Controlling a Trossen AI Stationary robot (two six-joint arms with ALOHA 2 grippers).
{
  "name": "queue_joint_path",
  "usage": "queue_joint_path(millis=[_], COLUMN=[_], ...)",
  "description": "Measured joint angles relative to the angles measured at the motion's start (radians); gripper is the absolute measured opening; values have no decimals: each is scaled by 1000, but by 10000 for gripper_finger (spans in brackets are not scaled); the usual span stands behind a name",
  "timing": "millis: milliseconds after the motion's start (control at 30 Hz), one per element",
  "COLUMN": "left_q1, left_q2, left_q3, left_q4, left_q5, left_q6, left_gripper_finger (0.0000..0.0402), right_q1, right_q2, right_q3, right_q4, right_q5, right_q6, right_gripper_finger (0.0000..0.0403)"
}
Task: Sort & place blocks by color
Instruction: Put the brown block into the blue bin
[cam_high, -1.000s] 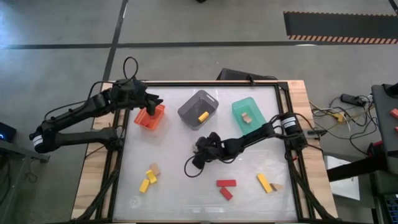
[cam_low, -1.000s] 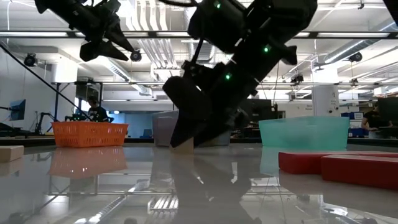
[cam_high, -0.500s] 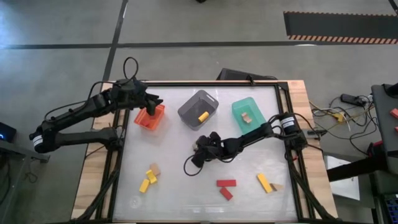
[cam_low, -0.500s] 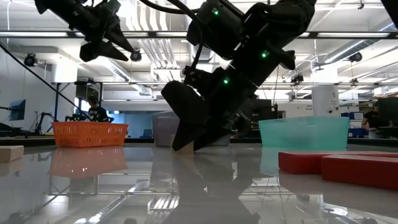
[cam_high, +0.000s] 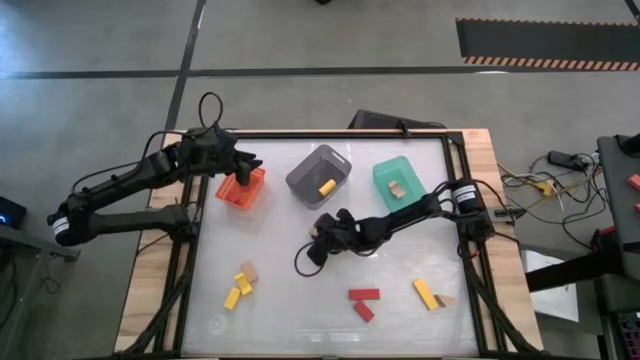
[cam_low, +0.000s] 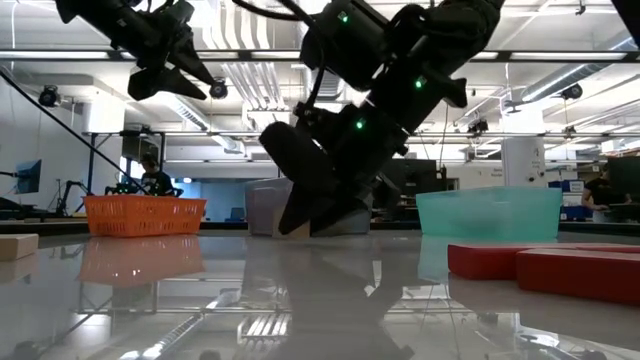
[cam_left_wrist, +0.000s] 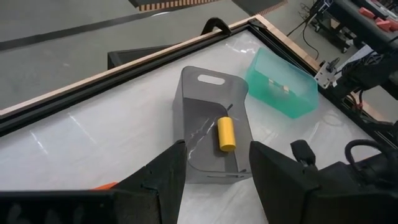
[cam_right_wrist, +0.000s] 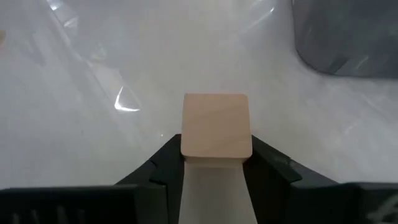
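Observation:
A pale tan block (cam_right_wrist: 216, 127) sits between the fingers of my right gripper (cam_high: 316, 243) at the table's middle, and the gripper is shut on it. My left gripper (cam_high: 243, 168) hangs open and empty over the orange bin (cam_high: 240, 192) at the far left. The grey bin (cam_high: 303, 180) holds a yellow block (cam_left_wrist: 226, 133). The green bin (cam_high: 381, 176) holds a tan block (cam_high: 396, 186). Yellow and tan blocks (cam_high: 242, 283) lie near left, two red blocks (cam_high: 362, 301) near centre, and a yellow and a tan one (cam_high: 430, 294) near right. My right gripper pinches the tan block by two opposite side faces (cam_right_wrist: 185, 149) between its two fingers. The fingers (cam_low: 300, 205) slant down onto it from the table's right. The block sits level. I cannot tell whether its underside is clear of the table.
The three bins stand in a row along the far half of the table. The red blocks (cam_low: 545, 265) lie close to the low camera. Dark frame rails (cam_high: 470, 260) run along the table's edges. The room beyond shows benches and a person far off.
My right gripper has shut on the tan block and has stayed nearly in place. The block has stayed between the fingers.

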Motion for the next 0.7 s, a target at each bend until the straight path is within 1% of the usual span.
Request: queue_joint_path(millis=[67, 200, 433, 567, 700], left_q1=[0, 0, 0, 0, 0], left_q2=[0, 1, 5, 5, 6], left_q3=[0, 1, 2, 1, 1], left_q4=[0, 3, 12, 15, 26], left_q5=[0, -1, -4, -3, -3], left_q6=[0, 0, -1, -6, -54], left_gripper_finger=[160, 160, 160, 160, 160], right_q1=[-6, -33, -122, -182, -265], right_q2=[-26, -101, -282, -399, -511], right_q3=[0, 0, 0, 0, 1], right_q4=[-24, -122, -399, -566, -749], right_q5=[-26, -120, -327, -335, -335], right_q6=[12, 81, 186, 189, 186], right_gripper_finger=[122, 122, 122, 122, 122])
